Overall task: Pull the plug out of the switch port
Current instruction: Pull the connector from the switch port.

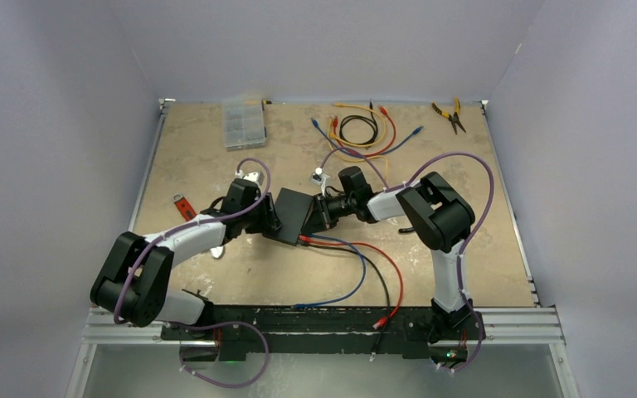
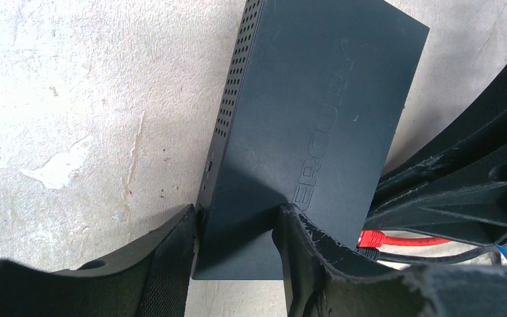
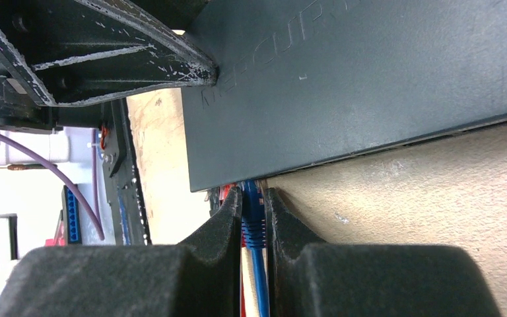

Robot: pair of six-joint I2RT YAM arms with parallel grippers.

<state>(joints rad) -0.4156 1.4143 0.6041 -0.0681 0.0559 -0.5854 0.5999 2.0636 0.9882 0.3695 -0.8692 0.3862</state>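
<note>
The switch (image 1: 293, 213), a flat matte-black box, lies mid-table between my two arms. My left gripper (image 2: 237, 241) is shut on its near end, one finger against the vented side wall and the other pressed on the top face (image 2: 317, 112). My right gripper (image 3: 253, 201) is shut on the blue plug (image 3: 252, 214), which sits in a port under the switch's (image 3: 370, 79) edge. A red plug (image 2: 371, 238) and a black one sit in neighbouring ports. Red, black and blue cables (image 1: 357, 253) trail from the switch toward the near edge.
A clear compartment box (image 1: 243, 123) stands at the back left. Coiled patch cables (image 1: 361, 128) and yellow-handled pliers (image 1: 449, 114) lie along the back. A small red-handled tool (image 1: 184, 206) rests left of my left arm.
</note>
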